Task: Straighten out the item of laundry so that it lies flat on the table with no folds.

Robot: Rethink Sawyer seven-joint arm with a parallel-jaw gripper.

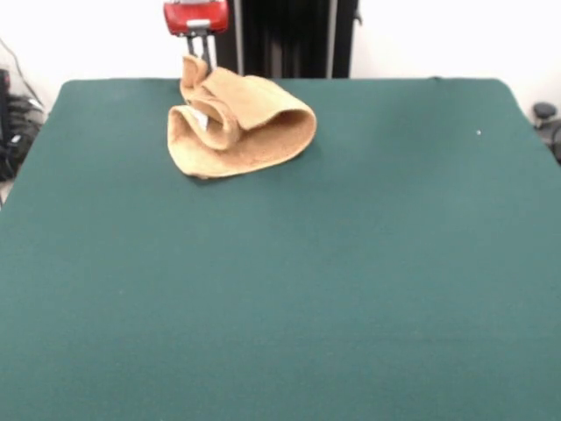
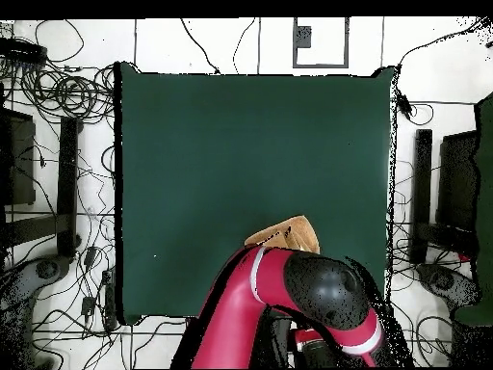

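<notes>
Filling nearly the whole front view, the table is a broad spread of plain dark green cloth, bare across its near and middle stretches except for a tiny pale speck towards the far right. Farther back, left of centre and close to the far edge, sits the towel, an orange-tan terry piece bunched into a loose curl, its lower loops resting on the green cloth and one corner drawn up into a peak. At that peak the gripper comes down from above under a red housing, its two thin fingers set narrowly together and pinching the raised corner. Behind the table stand a white wall and a dark upright column, with tangled cables at the far left and a dark knob-like object at the right edge.

From overhead, the red and black arm covers most of the towel, leaving only a tan sliver visible near the table's bottom edge; the gripper itself is hidden beneath the arm there. Cables and dark equipment ring the table on a pale floor. The towel's band stripes cannot be made out in either view.
</notes>
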